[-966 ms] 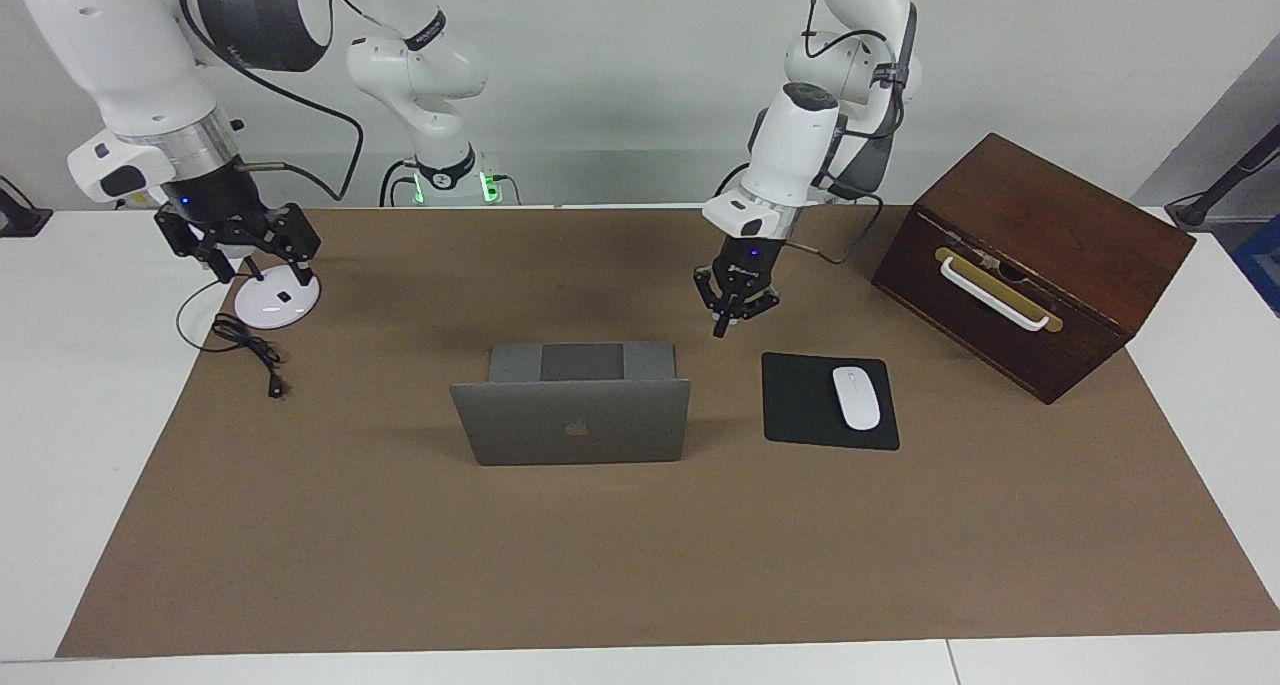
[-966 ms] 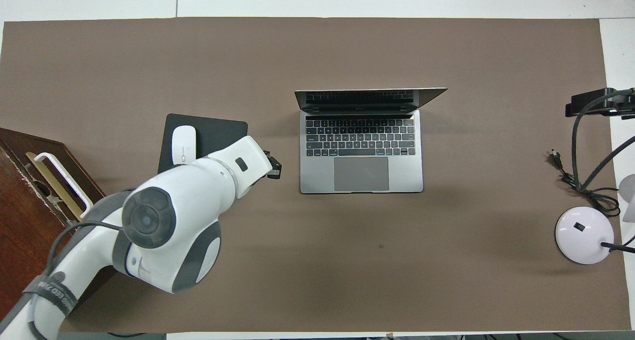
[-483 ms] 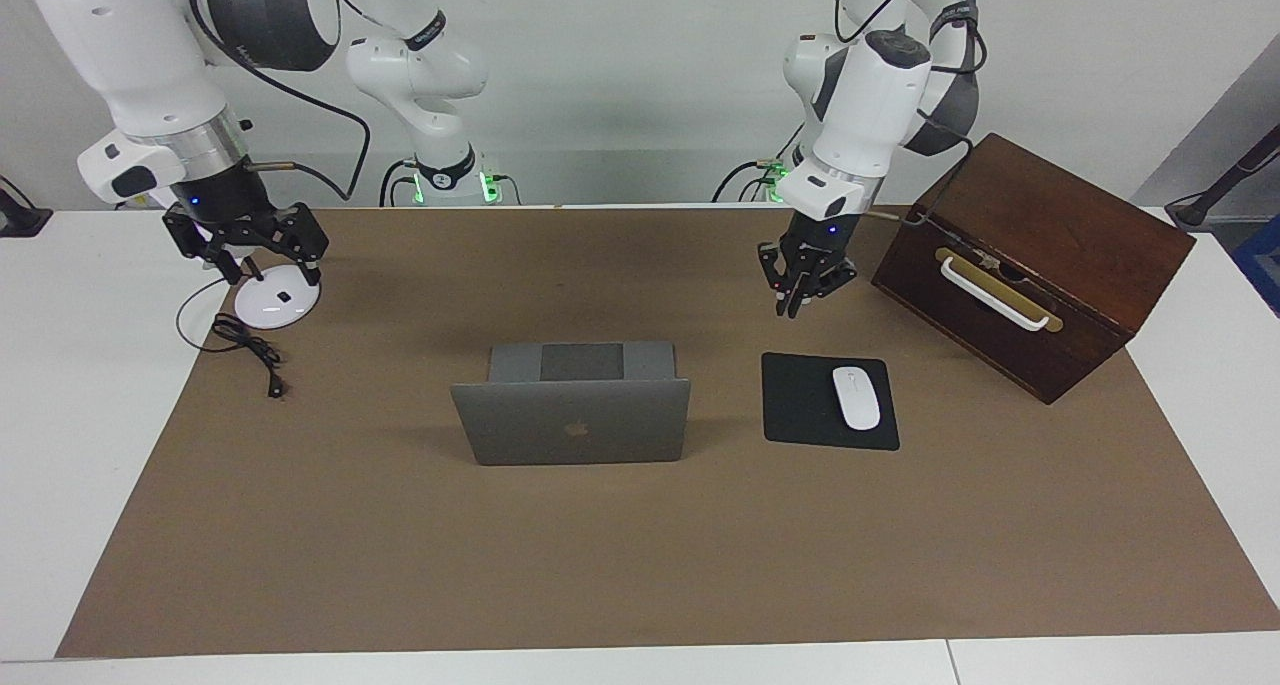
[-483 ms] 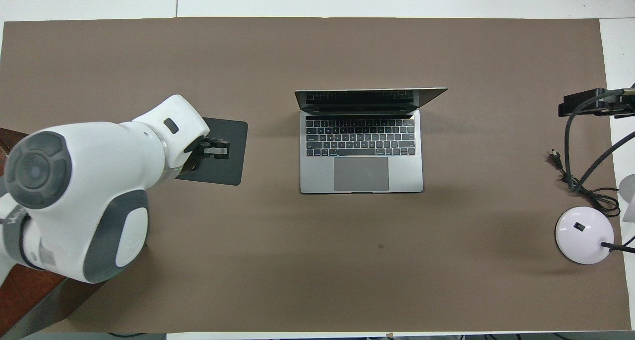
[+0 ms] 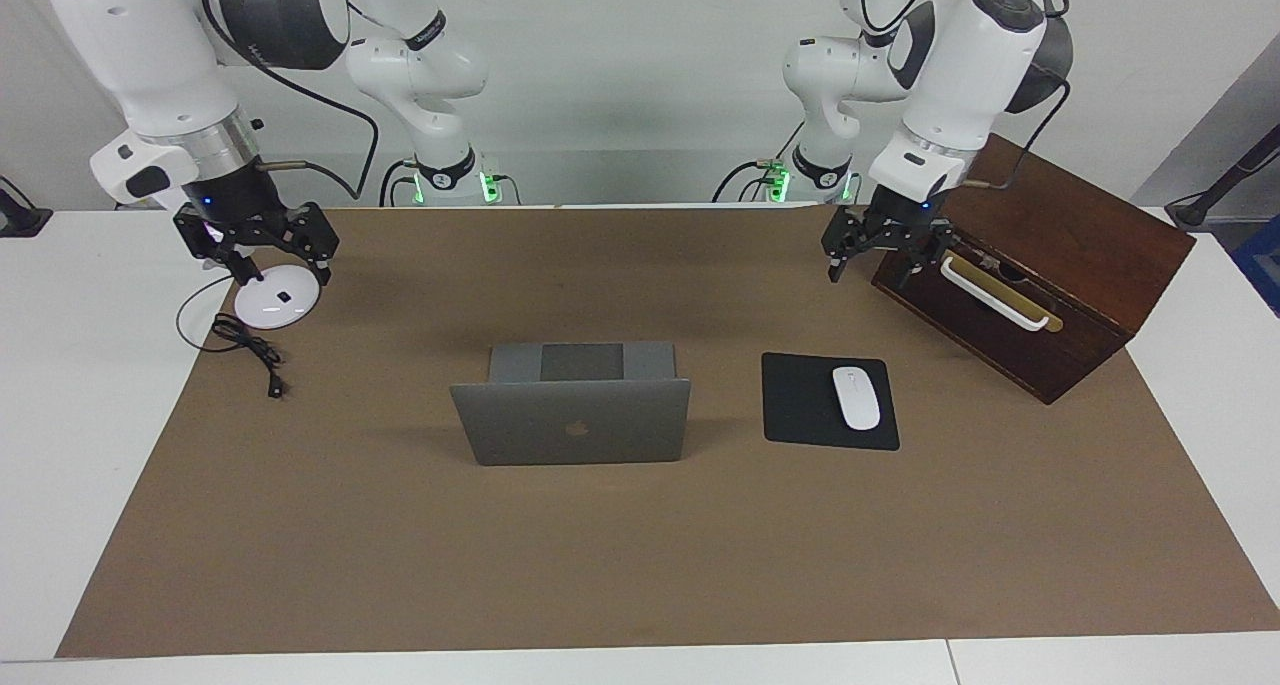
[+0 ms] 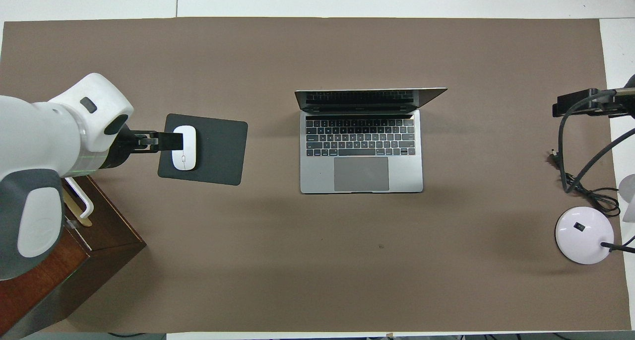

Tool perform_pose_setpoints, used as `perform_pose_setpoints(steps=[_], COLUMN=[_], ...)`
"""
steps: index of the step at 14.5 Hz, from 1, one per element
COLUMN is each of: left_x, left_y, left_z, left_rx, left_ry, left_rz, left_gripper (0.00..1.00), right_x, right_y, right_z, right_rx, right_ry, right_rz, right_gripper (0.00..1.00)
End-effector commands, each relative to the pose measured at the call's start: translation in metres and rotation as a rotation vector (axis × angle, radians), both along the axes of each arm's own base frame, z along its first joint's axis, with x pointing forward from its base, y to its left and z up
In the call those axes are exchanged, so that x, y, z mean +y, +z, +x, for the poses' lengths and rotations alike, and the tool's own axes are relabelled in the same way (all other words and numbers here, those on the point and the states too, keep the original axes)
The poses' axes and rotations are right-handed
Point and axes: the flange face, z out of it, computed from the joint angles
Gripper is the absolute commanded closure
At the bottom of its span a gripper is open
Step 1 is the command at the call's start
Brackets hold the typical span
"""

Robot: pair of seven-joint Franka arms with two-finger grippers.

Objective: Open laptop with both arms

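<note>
Two tools raised, laptop standing open between them.

Both tools have their fingers apart and grip nothing: the right tool point(image 5: 268, 255) hangs well beyond the white lamp base point(image 5: 277, 303) at its own end of the table point(image 5: 60, 385), and the left tool point(image 5: 877, 255) hangs just in front of the wooden box point(image 5: 1040, 265), close to its white handle point(image 5: 995, 295). Well apart from each tool, the laptop point(image 5: 572, 405) sits mid-table on the brown mat point(image 5: 640, 545), lid upright, keyboard facing the robots. Toward the left tool's end, beside the laptop, lies the black mouse pad point(image 5: 805, 405) with the white mouse point(image 5: 856, 397) on it.
</note>
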Motion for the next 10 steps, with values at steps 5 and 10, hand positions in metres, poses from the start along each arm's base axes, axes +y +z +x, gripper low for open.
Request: perform_pose_setpoints(steps=[5,10], left_x=[0.098,0.137], left_y=[0.035,0.063], left_z=[0.006,0.022], left_rx=[0.011,0.018], left_ry=[0.094,0.153], left_rz=[0.009,0.026], left_gripper=[0.0,0.0], right_x=[0.004,0.004], right_y=[0.003,0.003], right_z=[-0.004,-0.003], right_rx=[-0.016,-0.019], right_ry=[-0.009,-0.006], right_rz=[0.0,0.0], right_gripper=[0.0,0.0])
